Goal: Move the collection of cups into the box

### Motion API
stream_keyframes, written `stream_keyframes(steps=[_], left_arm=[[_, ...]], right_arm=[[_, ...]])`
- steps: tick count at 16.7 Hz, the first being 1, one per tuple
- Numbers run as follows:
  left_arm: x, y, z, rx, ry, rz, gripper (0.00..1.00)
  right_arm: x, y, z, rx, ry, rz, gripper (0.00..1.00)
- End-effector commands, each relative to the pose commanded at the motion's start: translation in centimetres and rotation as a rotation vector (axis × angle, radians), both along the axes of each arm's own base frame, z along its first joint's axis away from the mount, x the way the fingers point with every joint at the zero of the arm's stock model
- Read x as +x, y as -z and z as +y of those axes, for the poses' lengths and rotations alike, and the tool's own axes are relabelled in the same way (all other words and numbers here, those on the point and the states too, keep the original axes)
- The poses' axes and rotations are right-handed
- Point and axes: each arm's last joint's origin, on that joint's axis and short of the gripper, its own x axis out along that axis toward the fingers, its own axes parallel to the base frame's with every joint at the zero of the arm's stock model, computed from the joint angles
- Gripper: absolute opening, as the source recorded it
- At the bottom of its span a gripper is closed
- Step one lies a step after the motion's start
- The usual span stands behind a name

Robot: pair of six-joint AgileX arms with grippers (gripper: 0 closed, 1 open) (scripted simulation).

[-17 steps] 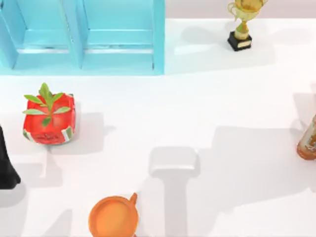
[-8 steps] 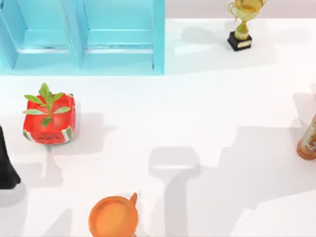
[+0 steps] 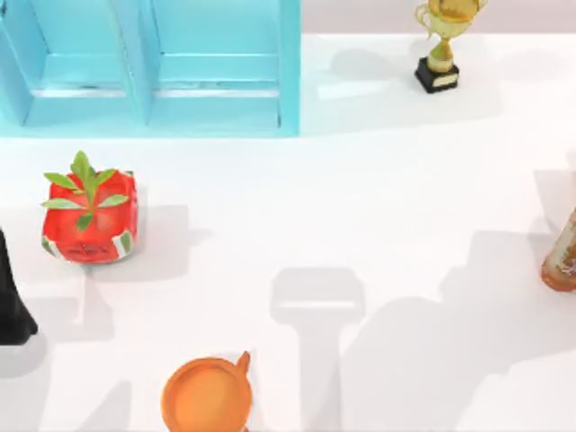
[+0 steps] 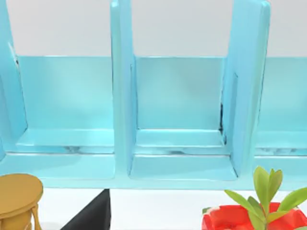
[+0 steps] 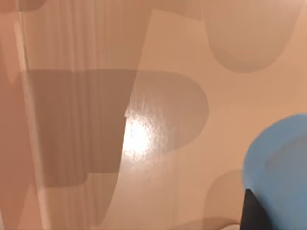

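Blue cup near the right wrist camera; box at the desk's back left.

The right wrist view shows the blue cup [image 5: 280,167] close up over the desk [image 5: 158,48], with a dark finger [image 5: 252,211] in front of it; whether the right arm's fingers grip it, I cannot tell. From the top, the light-blue box [image 3: 148,67] stands along the far left edge, and the left wrist view looks into its compartments [image 4: 180,112]. A red planter [image 3: 89,216], an orange mug [image 3: 207,394], a trophy [image 3: 439,45] and a brown bottle [image 3: 562,254] sit around the edges, with bare desk [image 3: 360,198] between them.
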Motion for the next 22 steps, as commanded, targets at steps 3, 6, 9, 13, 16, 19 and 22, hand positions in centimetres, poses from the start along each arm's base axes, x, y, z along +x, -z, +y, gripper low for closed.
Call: stream_keyframes(steps=[3, 6, 9, 13, 16, 19, 22], left_arm=[[0.00, 0.00, 0.00, 0.000, 0.000, 0.000, 1.00], [0.00, 0.00, 0.00, 0.000, 0.000, 0.000, 1.00], [0.00, 0.00, 0.00, 0.000, 0.000, 0.000, 1.00], [0.00, 0.00, 0.00, 0.000, 0.000, 0.000, 1.00], [0.00, 0.00, 0.00, 0.000, 0.000, 0.000, 1.00], [0.00, 0.00, 0.00, 0.000, 0.000, 0.000, 1.00], [0.00, 0.00, 0.00, 0.000, 0.000, 0.000, 1.00]], right_arm=[[0.00, 0.00, 0.00, 0.000, 0.000, 0.000, 0.23], [0.00, 0.00, 0.00, 0.000, 0.000, 0.000, 0.45], [0.00, 0.00, 0.00, 0.000, 0.000, 0.000, 0.68], [0.00, 0.00, 0.00, 0.000, 0.000, 0.000, 0.98], [0.00, 0.00, 0.00, 0.000, 0.000, 0.000, 1.00], [0.00, 0.00, 0.00, 0.000, 0.000, 0.000, 1.00], [0.02, -0.02, 0.06, 0.000, -0.002, -0.001, 1.00]])
